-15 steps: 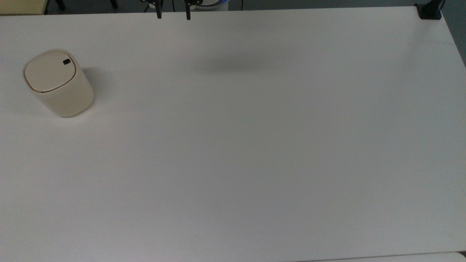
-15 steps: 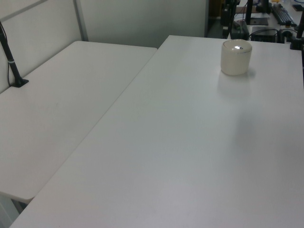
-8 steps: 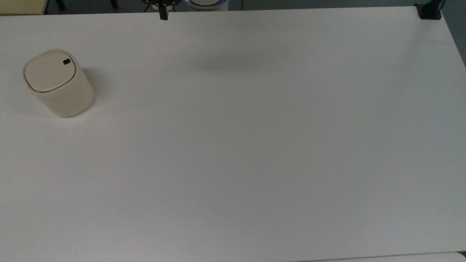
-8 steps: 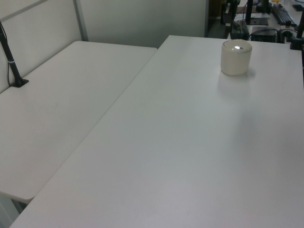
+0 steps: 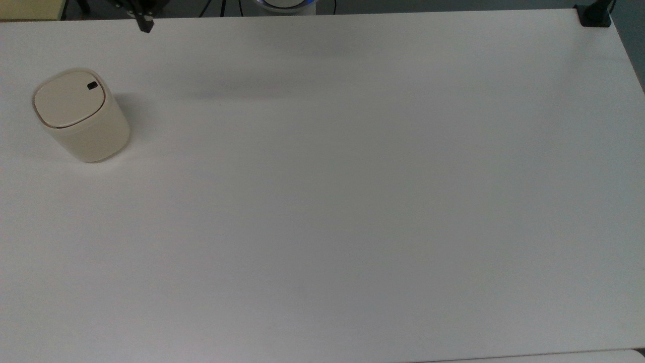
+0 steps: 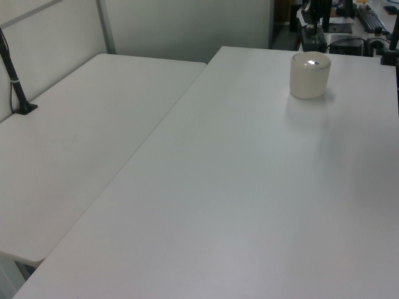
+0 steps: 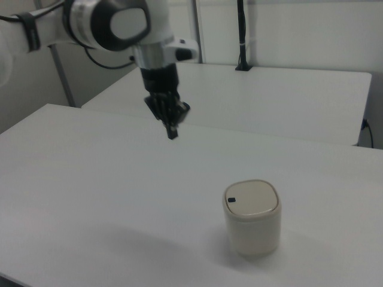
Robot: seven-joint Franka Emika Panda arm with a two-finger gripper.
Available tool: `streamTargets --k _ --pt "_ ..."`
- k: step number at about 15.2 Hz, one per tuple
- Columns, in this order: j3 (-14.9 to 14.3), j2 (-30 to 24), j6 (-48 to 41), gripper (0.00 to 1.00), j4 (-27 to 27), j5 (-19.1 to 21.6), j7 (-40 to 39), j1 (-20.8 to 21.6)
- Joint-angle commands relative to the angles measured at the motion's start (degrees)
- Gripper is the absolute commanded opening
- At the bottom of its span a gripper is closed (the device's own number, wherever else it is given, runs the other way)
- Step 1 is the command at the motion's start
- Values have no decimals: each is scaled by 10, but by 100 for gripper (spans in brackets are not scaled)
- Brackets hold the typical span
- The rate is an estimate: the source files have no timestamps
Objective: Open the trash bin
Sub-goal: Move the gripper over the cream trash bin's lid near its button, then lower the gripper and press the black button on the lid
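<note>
Moving toward the trash bin (image 7: 252, 218), I keep my gripper (image 7: 172, 133) high above the white table (image 5: 352, 201), fingers pinched together and holding nothing. The bin stands near the top view's left edge, lid flat and closed. I think the best way is to come straight down on the small black button (image 5: 92, 85) and press gently, so the bin does not slide or tip.
</note>
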Motion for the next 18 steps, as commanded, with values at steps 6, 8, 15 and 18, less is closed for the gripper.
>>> streamTargets --k 6,8,15,18 --pt "0 96 143 0 -15 -3 15 -109" --pt "0 114 149 0 -19 -23 16 -110" --pt "0 122 192 0 -67 -38 15 -123" --pt "0 118 185 0 -63 -37 16 -122"
